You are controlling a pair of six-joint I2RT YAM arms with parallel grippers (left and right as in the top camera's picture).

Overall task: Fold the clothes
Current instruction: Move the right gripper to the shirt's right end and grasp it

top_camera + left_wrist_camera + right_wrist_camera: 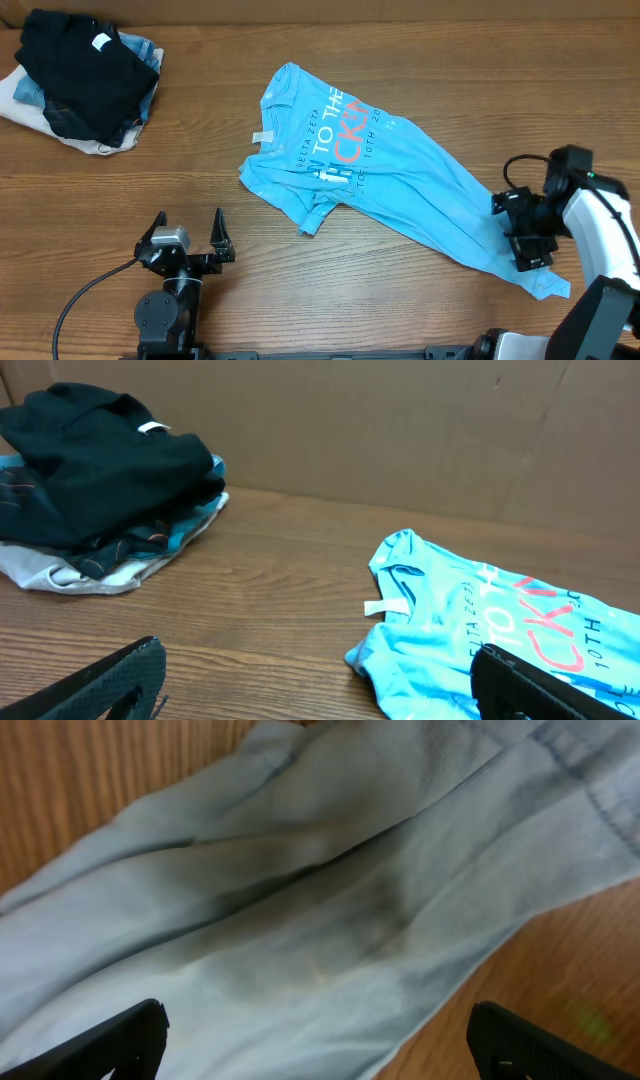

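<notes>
The blue shirt point(370, 170) lies crumpled, slanting from the tabletop's point(150, 180) middle toward its near right corner, with the hem end under the right gripper point(528, 252), whose jaws are apart and empty. It would do best to pinch one hem corner, not a bunched fold. The left gripper point(189, 222), also apart, sits by the near edge with open wood toward the collar, and the black pile point(85, 85) in the far left corner is well apart.

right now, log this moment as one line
shirt: unfolded, rumpled on table | left gripper: open, empty, short of shirt | right gripper: open over shirt's hem end
</notes>
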